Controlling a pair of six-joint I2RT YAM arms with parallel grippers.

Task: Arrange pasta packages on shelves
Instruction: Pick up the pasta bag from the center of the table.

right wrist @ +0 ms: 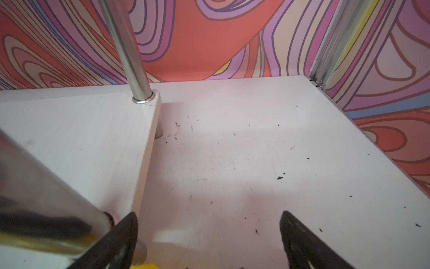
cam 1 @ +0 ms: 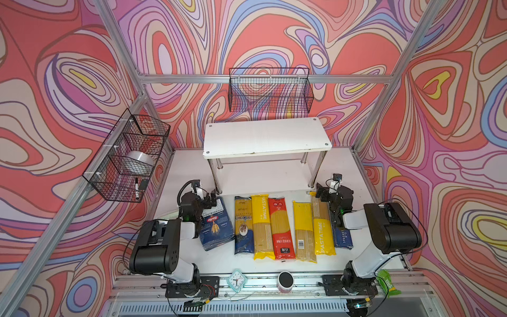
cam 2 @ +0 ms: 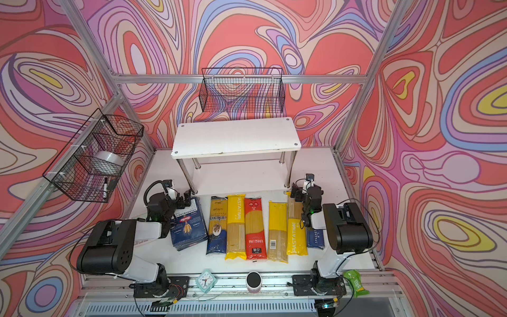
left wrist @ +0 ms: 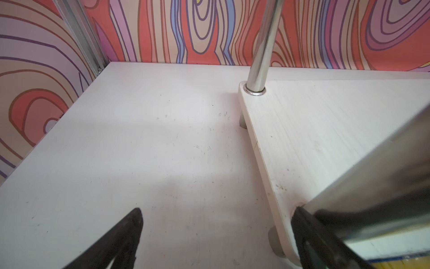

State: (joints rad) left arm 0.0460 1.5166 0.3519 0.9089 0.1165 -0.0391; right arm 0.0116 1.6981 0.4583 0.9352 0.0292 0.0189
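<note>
Seven packs (cam 2: 253,227) lie flat on the surface (cam 1: 216,263) in a row just in front of the rack (cam 1: 266,137), long axes pointing toward it. From the rack's left end to its right end:

- wide box (cam 1: 216,229)
- blue bag (cam 1: 243,225)
- yellow bag (cam 1: 262,227)
- red bag (cam 1: 281,227)
- barcode bag (cam 1: 303,233)
- second yellow bag (cam 1: 323,233)
- narrow box (cam 1: 343,237)

The wide box sits slightly skewed to the row. The blue, yellow and red bags lie side by side. A narrow gap separates the red bag from the barcode bag. The right arm covers part of the narrow box in both top views.

Left tool (cam 1: 211,197): over the rack-side end of the wide box, just beside the rack's front-left leg (cam 1: 215,175). In the left wrist view its fingers (left wrist: 121,237) stand wide apart, with only bare surface and a corner of the rack's lower board between them. It holds nothing.

Right tool (cam 1: 321,192): at the rack's front-right leg (cam 1: 317,170), over the rack-side end of the second yellow bag. In the right wrist view its fingers (right wrist: 116,240) are fully spread. It holds nothing.

A wire basket (cam 1: 270,90) hangs on the wall above the rack. A second basket (cam 1: 129,156), on the wall to the rack's left, contains a tape roll (cam 1: 140,162) and a marker (cam 1: 136,188). A clock (cam 1: 236,280), a cup (cam 1: 285,281) and a green packet (cam 1: 385,282) sit on the front rail, well in front of the rack, beyond the packs.
</note>
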